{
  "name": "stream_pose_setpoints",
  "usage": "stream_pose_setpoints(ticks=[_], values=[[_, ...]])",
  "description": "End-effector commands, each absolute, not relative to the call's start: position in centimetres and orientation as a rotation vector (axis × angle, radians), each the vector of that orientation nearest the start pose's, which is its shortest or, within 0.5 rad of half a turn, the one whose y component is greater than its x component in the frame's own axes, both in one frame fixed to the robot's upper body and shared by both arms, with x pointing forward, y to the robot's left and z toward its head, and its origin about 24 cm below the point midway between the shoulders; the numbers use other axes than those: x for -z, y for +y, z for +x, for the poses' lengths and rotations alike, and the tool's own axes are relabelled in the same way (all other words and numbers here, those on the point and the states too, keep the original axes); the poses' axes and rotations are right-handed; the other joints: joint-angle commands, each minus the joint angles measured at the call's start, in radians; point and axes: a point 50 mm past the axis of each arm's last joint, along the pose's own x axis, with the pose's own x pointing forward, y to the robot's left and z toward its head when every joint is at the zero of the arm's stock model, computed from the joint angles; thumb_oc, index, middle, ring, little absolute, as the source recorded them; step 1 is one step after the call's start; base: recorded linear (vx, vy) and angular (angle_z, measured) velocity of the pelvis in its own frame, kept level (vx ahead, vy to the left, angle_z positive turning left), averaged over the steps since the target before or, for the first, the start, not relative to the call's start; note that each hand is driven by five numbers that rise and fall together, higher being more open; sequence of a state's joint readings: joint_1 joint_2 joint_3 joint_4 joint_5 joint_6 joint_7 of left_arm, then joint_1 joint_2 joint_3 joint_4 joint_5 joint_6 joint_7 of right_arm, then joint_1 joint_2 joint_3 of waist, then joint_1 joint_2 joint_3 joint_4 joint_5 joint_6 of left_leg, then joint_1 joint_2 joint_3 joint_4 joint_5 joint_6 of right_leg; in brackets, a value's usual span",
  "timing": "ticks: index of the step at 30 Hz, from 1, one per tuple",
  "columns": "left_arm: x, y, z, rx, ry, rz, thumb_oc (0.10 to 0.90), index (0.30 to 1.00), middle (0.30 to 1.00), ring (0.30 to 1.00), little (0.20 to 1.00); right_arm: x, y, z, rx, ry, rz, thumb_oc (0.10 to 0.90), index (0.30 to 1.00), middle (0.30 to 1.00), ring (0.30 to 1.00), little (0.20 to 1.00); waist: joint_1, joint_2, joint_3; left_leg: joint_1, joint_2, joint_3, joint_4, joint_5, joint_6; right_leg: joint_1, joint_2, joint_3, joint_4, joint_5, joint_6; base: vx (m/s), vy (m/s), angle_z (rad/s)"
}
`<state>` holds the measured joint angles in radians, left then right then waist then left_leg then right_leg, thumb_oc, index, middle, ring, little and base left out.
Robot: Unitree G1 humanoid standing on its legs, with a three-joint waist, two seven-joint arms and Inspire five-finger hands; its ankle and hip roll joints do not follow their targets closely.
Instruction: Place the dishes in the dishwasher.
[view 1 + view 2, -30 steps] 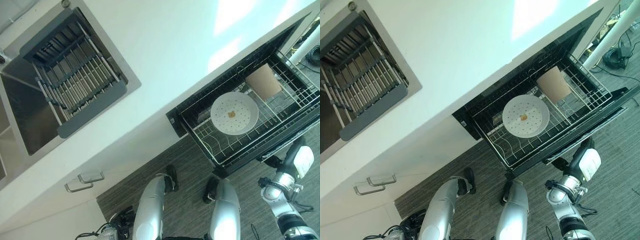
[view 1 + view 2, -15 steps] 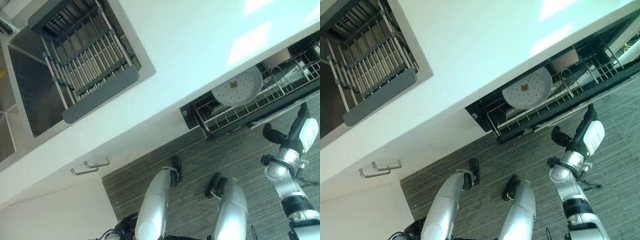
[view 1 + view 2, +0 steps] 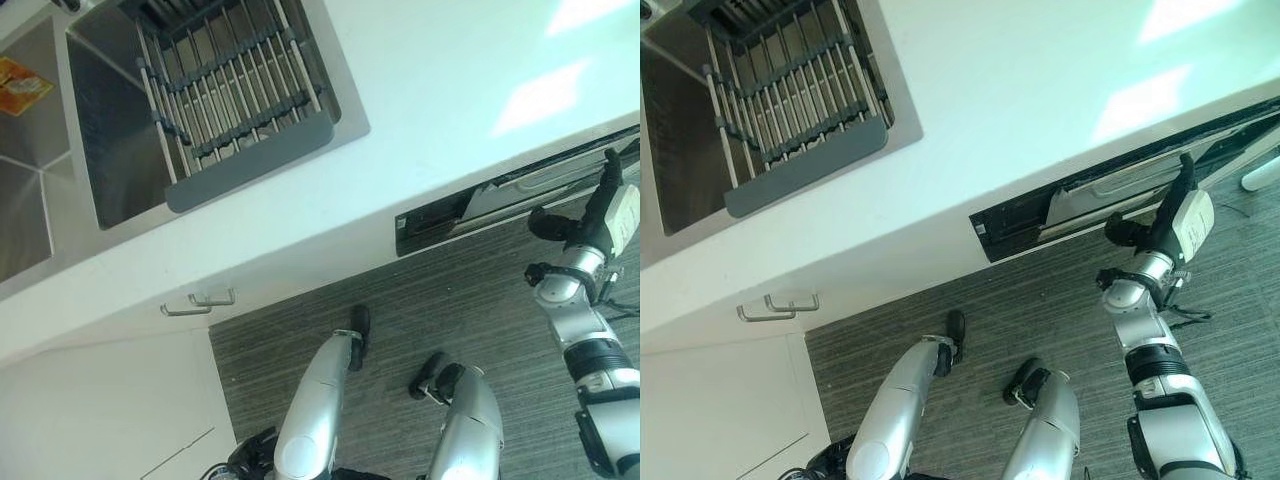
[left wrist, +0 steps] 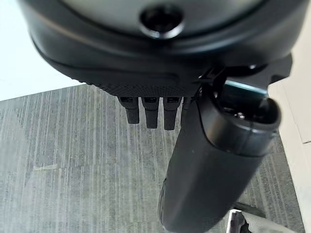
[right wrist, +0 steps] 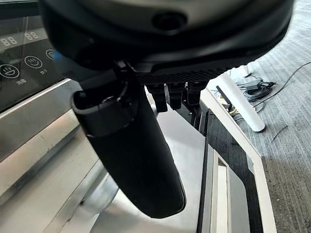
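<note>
Dishwasher drawer (image 3: 1110, 195) almost shut under worktop (image 3: 400, 110), dishes hidden inside. My right hand (image 3: 1175, 205) flat against drawer front, fingers straight, holding nothing, I judge pushing it home. Left hand (image 4: 218, 160) relaxed, empty, over floor.

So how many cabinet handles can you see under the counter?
2: both handles sit side by side on the white cabinet front below the sink, left of the nearly closed dishwasher. Others may be hidden.

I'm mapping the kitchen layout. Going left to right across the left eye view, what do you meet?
Sink → drying rack → cabinet handles → dishwasher → right hand
</note>
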<state>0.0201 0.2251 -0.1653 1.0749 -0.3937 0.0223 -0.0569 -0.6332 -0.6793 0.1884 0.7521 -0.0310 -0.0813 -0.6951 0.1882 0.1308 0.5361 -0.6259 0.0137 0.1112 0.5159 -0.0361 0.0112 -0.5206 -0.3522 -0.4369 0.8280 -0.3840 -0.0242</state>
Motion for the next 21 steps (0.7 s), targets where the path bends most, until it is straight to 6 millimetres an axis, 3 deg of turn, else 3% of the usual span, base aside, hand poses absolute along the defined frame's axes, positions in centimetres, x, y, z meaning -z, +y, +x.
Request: stream_pose_setpoints(ticks=[1,3,8,11,12,13,17,18,21], values=[[15.2,23.9,9.1,-0.099,1.13,0.073,0.8,0.9,0.9,0.9,0.9,-29.2,-24.2,35.9,0.538,-0.856,-0.867,0.8,0.9,0.9,0.9,0.9,0.099,0.045,-0.016,0.149,-0.024,0.005,-0.167,-0.075,0.036,0.055,0.031,-0.024,-0.004,0.001,0.003,-0.02,-0.025,0.15],[15.0,24.3,9.2,-0.103,1.118,0.096,0.8,0.9,0.9,0.9,0.9,-30.4,-23.8,35.8,0.535,-0.885,-0.873,0.8,0.9,0.9,0.9,0.9,0.109,0.044,-0.016,0.159,-0.026,-0.008,-0.206,-0.053,0.031,0.069,0.04,-0.033,-0.027,0.007,0.006,-0.01,-0.02,0.1],[14.7,25.1,9.6,-0.116,1.098,0.096,0.8,0.9,0.9,0.9,0.9,-31.1,-23.5,36.2,0.529,-0.861,-0.864,0.8,0.9,0.9,0.9,0.9,0.123,0.056,-0.016,0.176,-0.017,-0.032,-0.216,-0.044,0.012,0.126,0.053,-0.052,-0.072,0.007,0.012,0.01,0.006,0.01],[14.8,25.0,9.6,-0.136,1.106,0.047,0.8,0.9,0.9,0.9,0.9,-28.1,-23.8,37.0,0.513,-0.728,-0.822,0.8,0.9,0.9,0.9,0.9,0.119,0.054,-0.016,0.206,0.001,-0.043,-0.216,-0.055,-0.006,0.2,0.068,-0.071,-0.137,0.015,0.027,0.03,0.006,0.19],[14.9,24.9,9.4,-0.158,1.105,0.014,0.8,0.9,0.9,0.9,0.9,-25.5,-24.0,37.2,0.491,-0.648,-0.811,0.8,0.9,0.9,0.9,0.9,0.112,0.05,-0.016,0.226,0.008,-0.045,-0.216,-0.06,-0.012,0.237,0.076,-0.073,-0.171,0.021,0.033,0.09,0.032,0.15],[14.9,24.9,9.4,-0.194,1.086,0.002,0.8,0.9,0.9,0.9,0.9,-21.7,-24.1,37.0,0.46,-0.543,-0.802,0.8,0.9,0.9,0.9,0.9,0.097,0.045,-0.016,0.254,0.02,-0.04,-0.216,-0.067,-0.018,0.284,0.087,-0.074,-0.212,0.027,0.037,0.1,0.05,0.09],[14.0,27.2,10.1,-0.426,0.959,-0.037,0.8,0.9,0.9,0.9,0.9,-13.4,-24.1,35.1,0.407,-0.338,-0.786,0.8,0.9,0.9,0.9,0.9,0.039,0.034,-0.016,0.32,0.042,-0.026,-0.216,-0.081,-0.032,0.383,0.118,-0.054,-0.302,0.043,0.044,0.09,0.083,0.02],[13.2,28.7,10.8,-0.516,0.895,-0.061,0.8,0.9,0.9,0.9,0.9,-10.2,-24.5,33.7,0.422,-0.255,-0.758,0.8,0.9,0.9,0.9,0.9,0.013,0.027,-0.016,0.342,0.05,-0.017,-0.216,-0.088,-0.034,0.415,0.128,-0.043,-0.333,0.048,0.048,0.07,0.079,-0.12],[12.0,30.5,11.3,-0.586,0.797,-0.057,0.8,0.9,0.9,0.9,0.9,-5.2,-26.7,30.2,0.457,-0.097,-0.718,0.8,0.9,0.9,0.9,0.9,-0.011,0.014,-0.045,0.369,0.06,-0.012,-0.216,-0.107,-0.03,0.458,0.142,-0.036,-0.388,0.061,0.058,0.07,0.005,-0.07]])
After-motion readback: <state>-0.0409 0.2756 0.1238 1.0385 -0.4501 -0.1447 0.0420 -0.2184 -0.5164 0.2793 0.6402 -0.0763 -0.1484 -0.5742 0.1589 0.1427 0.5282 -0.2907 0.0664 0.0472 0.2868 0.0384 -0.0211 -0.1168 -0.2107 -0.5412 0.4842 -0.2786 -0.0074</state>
